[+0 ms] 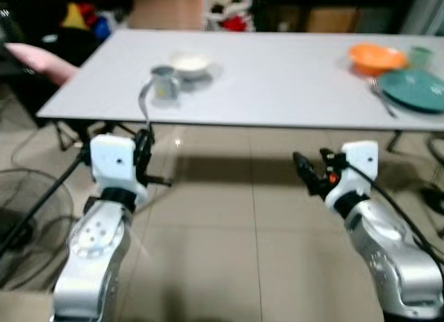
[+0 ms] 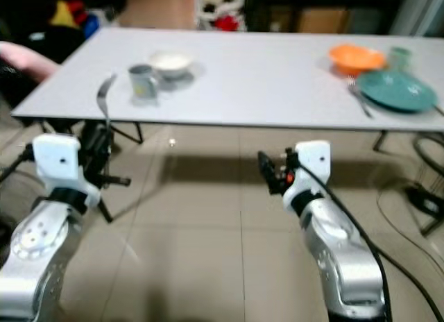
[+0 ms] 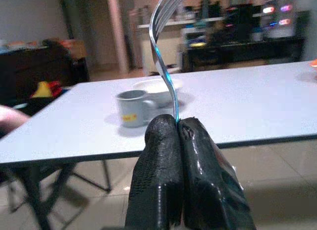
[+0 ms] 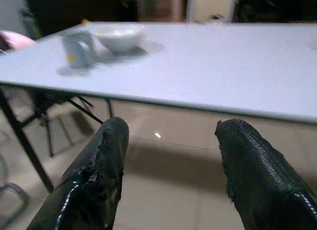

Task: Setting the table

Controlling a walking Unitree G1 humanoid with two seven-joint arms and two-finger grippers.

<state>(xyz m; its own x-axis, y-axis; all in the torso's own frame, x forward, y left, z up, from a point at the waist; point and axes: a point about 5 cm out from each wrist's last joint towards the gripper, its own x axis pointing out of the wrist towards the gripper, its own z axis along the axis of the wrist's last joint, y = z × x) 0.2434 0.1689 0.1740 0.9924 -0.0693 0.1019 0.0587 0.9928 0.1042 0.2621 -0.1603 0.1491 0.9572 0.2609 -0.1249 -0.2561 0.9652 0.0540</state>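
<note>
My left gripper (image 1: 144,143) is shut on a silver fork (image 3: 166,66) and holds it upright below the near edge of the white table (image 1: 277,86). The fork's tines (image 1: 143,93) rise in front of a grey mug (image 1: 164,82) and a white bowl (image 1: 189,64) at the table's left. At the right end lie an orange bowl (image 1: 375,57), a teal plate (image 1: 416,89), a green cup (image 1: 420,55) and a second fork (image 1: 381,98). My right gripper (image 1: 305,171) is open and empty, low in front of the table.
A fan (image 1: 28,218) with a wire guard stands on the tiled floor at my left. A pink object (image 1: 41,62) juts in beside the table's left end. Folding table legs (image 1: 69,134) and cables (image 1: 433,197) lie under both ends. Shelves and boxes line the far wall.
</note>
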